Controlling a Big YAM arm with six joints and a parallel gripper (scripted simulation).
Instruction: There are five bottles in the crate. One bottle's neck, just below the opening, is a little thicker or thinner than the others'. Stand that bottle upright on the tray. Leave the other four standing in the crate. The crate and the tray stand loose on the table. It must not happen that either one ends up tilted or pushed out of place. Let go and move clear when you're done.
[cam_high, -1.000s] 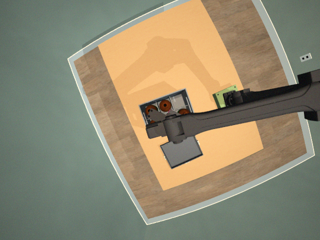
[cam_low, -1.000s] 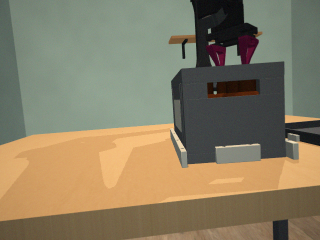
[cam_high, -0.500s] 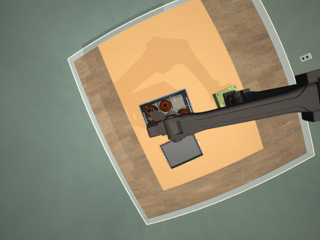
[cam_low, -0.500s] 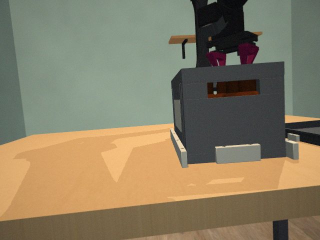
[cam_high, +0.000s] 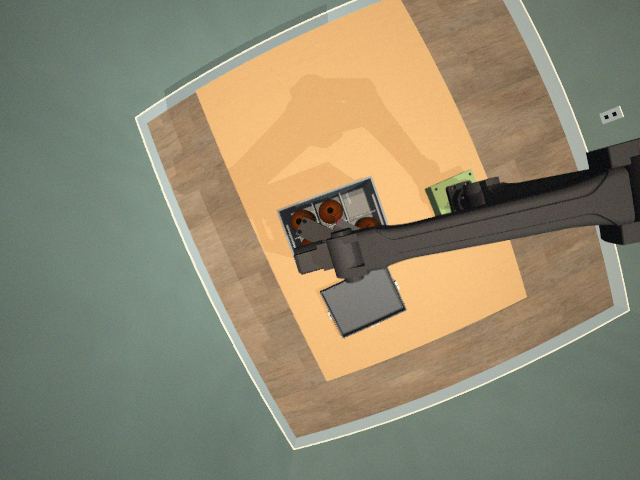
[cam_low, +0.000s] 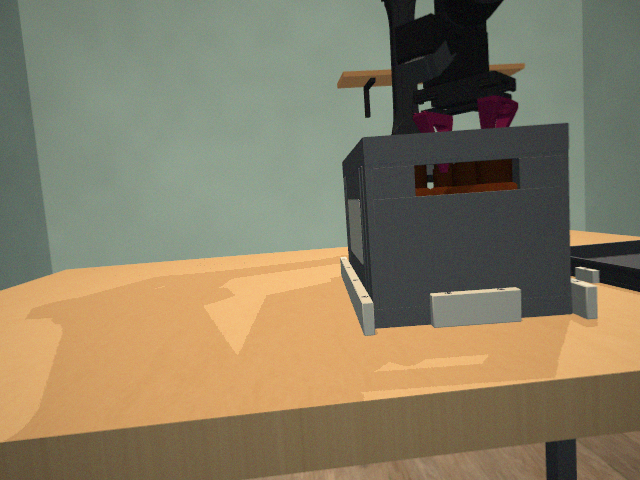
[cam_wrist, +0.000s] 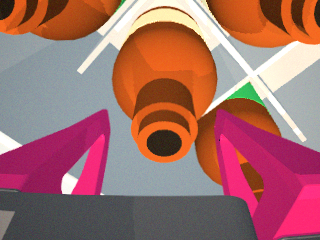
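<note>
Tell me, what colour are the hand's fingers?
Bright magenta fingers; the wrist view shows them best.

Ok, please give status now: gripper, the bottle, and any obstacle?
Gripper open, holding nothing, fingertips dipping into the crate. Middle bottle upright between the fingers, not yet gripped. Neighbour bottle close behind the right finger. Tray bare.

The bottles (cam_wrist: 163, 83) look smooth and faintly glossy, like orange-brown glazed plastic or glass. The crate (cam_low: 465, 232) and tray (cam_high: 361, 304) are matt dark grey. The counter (cam_low: 206, 320) shows pale wood with a flat, satiny top; the end effector (cam_wrist: 160, 160) has matt magenta fingers.
</note>
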